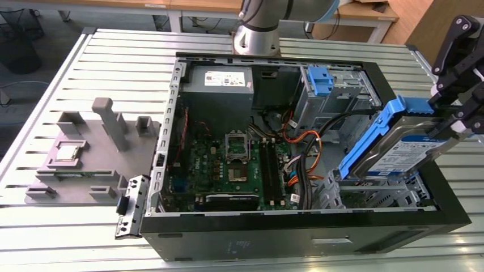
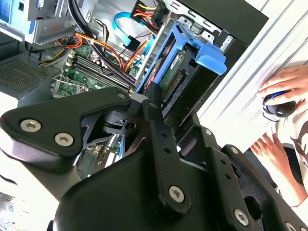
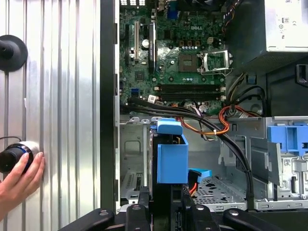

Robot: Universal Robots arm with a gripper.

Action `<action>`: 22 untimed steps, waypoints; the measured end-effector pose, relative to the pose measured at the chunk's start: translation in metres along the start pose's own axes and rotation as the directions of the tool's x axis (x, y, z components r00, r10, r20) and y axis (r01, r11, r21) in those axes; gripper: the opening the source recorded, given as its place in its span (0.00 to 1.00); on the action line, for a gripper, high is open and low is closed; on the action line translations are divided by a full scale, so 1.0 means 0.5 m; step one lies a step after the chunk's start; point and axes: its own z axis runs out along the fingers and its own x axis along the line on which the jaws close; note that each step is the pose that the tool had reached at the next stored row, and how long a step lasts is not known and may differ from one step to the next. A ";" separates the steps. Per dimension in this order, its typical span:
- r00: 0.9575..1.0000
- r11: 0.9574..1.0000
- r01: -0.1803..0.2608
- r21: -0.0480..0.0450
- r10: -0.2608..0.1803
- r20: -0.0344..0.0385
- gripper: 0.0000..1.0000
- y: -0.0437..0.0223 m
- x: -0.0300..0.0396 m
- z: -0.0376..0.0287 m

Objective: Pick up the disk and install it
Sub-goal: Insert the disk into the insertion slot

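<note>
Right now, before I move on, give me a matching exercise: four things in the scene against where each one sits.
1 the disk
2 blue bracket
3 power supply
4 grey fixture

A on the table, outside the case
B held tilted in the gripper
C upright on the drive bay
D inside the case, in a corner

Pairs: 1-B, 2-C, 3-D, 4-A
</note>
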 end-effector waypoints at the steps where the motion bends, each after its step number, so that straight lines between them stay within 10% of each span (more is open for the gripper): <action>1: 1.000 1.000 0.003 0.000 -0.003 0.000 0.35 0.000 0.000 0.001; 22: 1.000 1.000 0.007 0.000 -0.007 0.000 0.35 0.000 0.002 0.012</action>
